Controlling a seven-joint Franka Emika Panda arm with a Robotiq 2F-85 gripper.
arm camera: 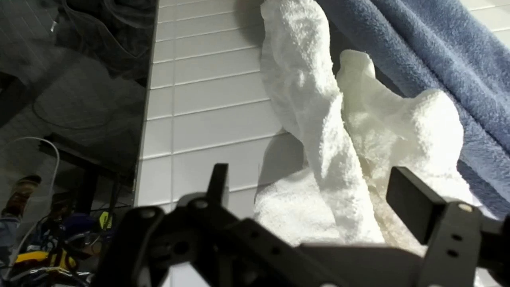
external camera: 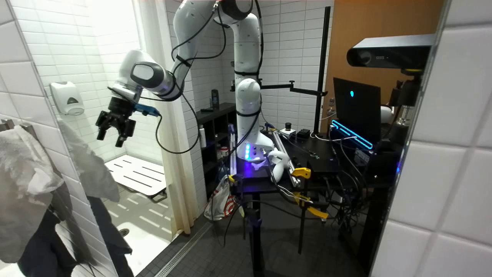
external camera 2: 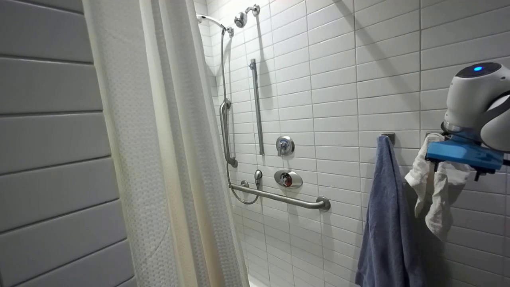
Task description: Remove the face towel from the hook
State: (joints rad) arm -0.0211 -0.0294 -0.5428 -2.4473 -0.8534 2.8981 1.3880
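The white face towel hangs in folds from a square hook on the tiled wall in an exterior view. It also hangs at the left of an exterior view. In the wrist view the towel runs down from the top toward the jaws; its hook is out of that view. My gripper is open, its fingers wide apart with towel folds showing between them. It points downward in an exterior view. I cannot tell whether a finger touches the cloth. The gripper partly covers the towel in an exterior view.
A blue towel hangs on the neighbouring hook and lies close beside the white one in the wrist view. A grab bar and shower curtain stand farther along. A soap dispenser is on the wall.
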